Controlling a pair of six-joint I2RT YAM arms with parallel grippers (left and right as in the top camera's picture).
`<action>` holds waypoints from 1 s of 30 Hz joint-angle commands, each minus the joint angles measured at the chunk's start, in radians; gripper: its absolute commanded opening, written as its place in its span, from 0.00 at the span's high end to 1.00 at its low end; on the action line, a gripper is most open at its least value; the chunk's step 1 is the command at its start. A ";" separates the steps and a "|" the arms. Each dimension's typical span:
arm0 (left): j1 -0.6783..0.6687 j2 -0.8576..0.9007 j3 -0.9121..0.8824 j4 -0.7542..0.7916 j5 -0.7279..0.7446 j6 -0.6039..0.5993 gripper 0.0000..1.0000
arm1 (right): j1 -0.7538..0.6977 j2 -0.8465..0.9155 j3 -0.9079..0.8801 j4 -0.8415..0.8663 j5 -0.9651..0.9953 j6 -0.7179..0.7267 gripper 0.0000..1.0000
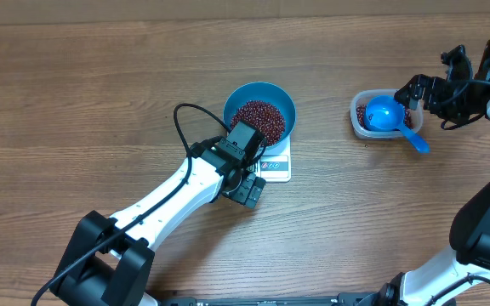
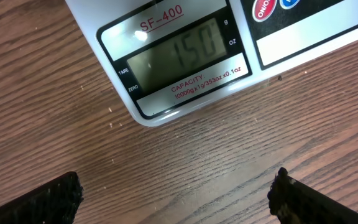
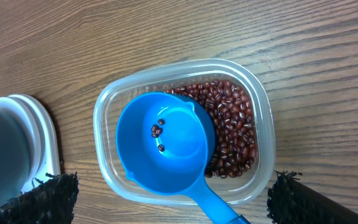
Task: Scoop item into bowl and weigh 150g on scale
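Scale (image 2: 179, 59) just beyond left hand (image 2: 176, 199) — seemingly apart.

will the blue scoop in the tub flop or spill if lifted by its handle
Likely stiff and light: the scoop looks like moulded plastic. Its cup holds a few beans, so little should spill. Its handle crosses the tub rim, so lifting may nudge the tub.
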 commanded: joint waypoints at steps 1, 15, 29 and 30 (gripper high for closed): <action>-0.002 -0.008 0.007 0.000 -0.010 0.001 0.00 | -0.008 -0.006 0.025 0.002 -0.012 0.000 0.00; -0.002 -0.008 0.007 0.012 -0.012 0.001 0.01 | -0.005 -0.053 0.024 0.002 -0.004 0.000 0.00; -0.002 -0.008 0.007 0.021 -0.013 0.002 0.00 | 0.091 -0.588 0.024 0.006 0.022 -0.006 0.00; -0.002 -0.008 0.007 0.023 -0.014 0.002 0.00 | 0.091 -0.608 0.024 -0.005 0.022 -0.006 0.00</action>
